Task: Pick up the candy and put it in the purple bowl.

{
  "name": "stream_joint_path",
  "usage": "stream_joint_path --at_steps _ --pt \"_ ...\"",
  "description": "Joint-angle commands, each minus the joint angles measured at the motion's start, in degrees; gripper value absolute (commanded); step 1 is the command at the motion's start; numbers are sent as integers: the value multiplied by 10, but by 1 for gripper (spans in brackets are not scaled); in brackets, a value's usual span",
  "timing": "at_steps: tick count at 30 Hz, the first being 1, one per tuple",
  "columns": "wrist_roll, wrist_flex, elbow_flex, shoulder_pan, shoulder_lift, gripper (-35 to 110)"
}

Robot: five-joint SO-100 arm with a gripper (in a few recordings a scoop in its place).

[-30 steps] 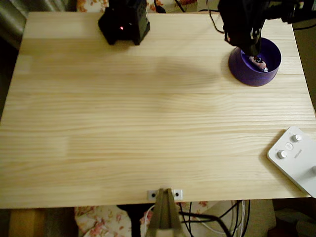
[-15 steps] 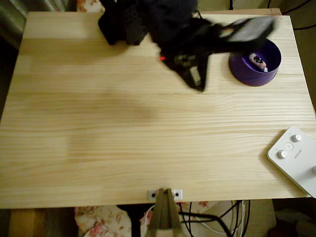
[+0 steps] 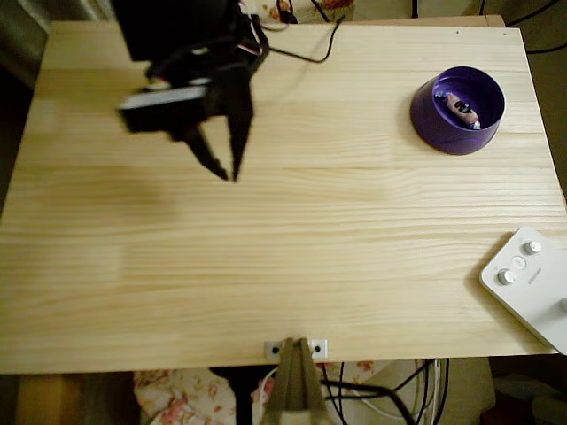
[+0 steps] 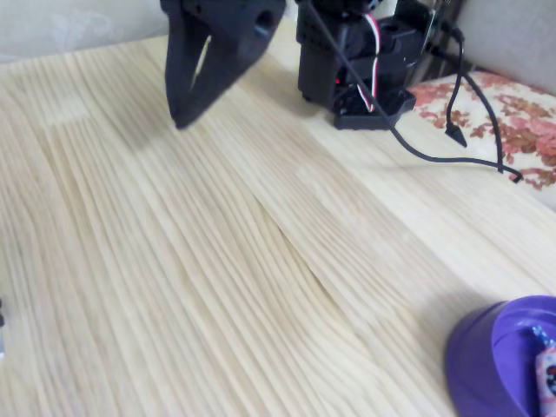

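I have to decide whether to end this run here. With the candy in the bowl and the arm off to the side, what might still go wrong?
Little seems left to fail. The candy lies inside the purple bowl, but that bowl sits close to the table's far edge; a careless sweep back might push it off. The gripper, jaws closed and empty, hangs low over the wood, so a further drop could scrape the table. A black cable trails near the base and might snag.
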Motion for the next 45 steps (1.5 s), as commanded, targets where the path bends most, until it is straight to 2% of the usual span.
stream_joint_path --at_steps 1,17,28,45 --pt "0 24 39 32 125 -1" --pt "0 27 231 68 349 -1" --pt "18 36 246 108 351 -1" --pt "18 37 246 105 351 -1"
